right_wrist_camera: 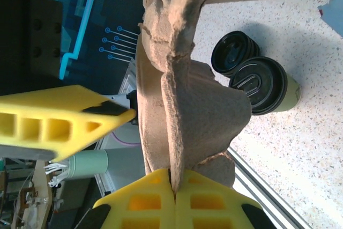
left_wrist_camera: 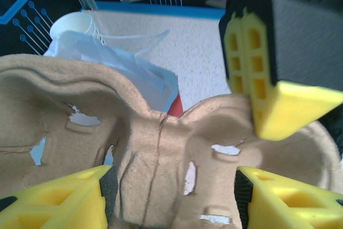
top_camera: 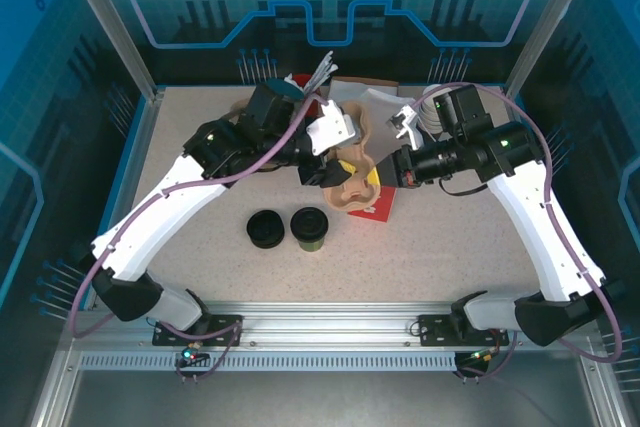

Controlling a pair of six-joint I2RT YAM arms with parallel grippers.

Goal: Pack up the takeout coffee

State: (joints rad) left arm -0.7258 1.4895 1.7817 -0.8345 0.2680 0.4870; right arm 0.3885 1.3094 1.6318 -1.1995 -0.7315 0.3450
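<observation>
Over the speckled surface [top_camera: 450, 247], the right gripper [right_wrist_camera: 174, 189] is pinching the brown moulded-pulp cup carrier [top_camera: 352, 172]; left fingers [left_wrist_camera: 53, 199] are standing apart around it. Level it beside the lidded olive-green paper cup [top_camera: 311, 228], standing near.

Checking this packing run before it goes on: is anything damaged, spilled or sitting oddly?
The cardboard cup carrier is held off the table, with the right gripper shut on its edge. In the left wrist view a crack runs down its middle ridge. The lidded coffee cup stands upright; no spill shows.
</observation>
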